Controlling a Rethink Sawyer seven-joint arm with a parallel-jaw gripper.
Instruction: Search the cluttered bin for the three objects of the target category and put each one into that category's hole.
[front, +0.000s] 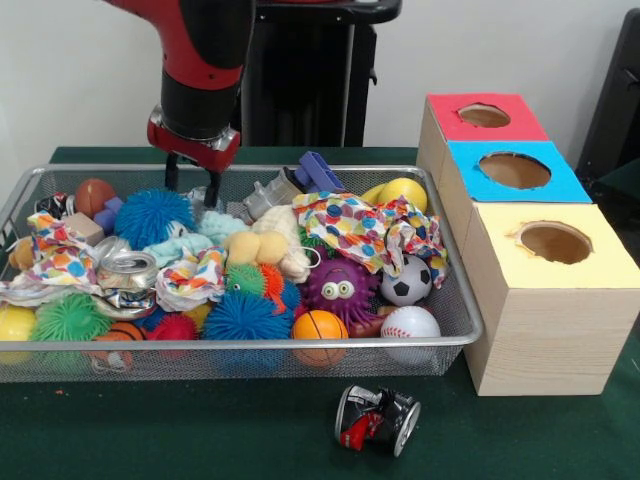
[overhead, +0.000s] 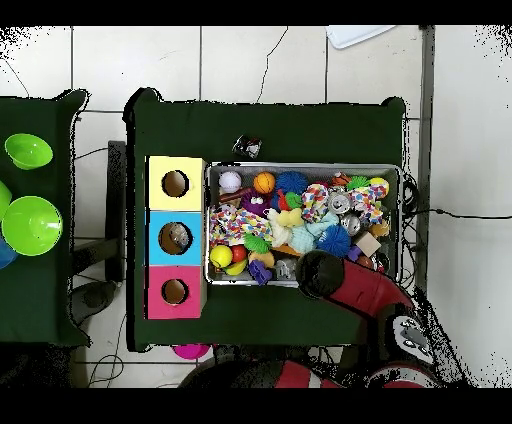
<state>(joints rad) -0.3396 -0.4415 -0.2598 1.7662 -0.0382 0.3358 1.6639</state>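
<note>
The wire mesh bin (front: 250, 346) is full of toys; it also shows in the overhead view (overhead: 300, 167). My gripper (front: 192, 188) reaches down into the bin's far side, left of the middle, its two fingers apart. A small see-through wrinkly plastic thing (front: 203, 203) lies right at the fingertips, by the blue spiky ball (front: 150, 215). A greyish crumpled thing (front: 268, 196) lies to its right; I cannot tell if it is a bottle. The red-topped hole (front: 484, 115) is in the farthest box, also in the overhead view (overhead: 175, 291). In the overhead view the arm (overhead: 335, 280) hides the gripper.
Blue-topped hole (front: 514, 170) and yellow-topped hole (front: 555, 242) sit nearer the camera. A crushed can (front: 377, 418) lies on the green table in front of the bin. Polka-dot paper wads (front: 365, 228), a silver can (front: 128, 270) and balls fill the bin. Green bowls (overhead: 30, 225) stand aside.
</note>
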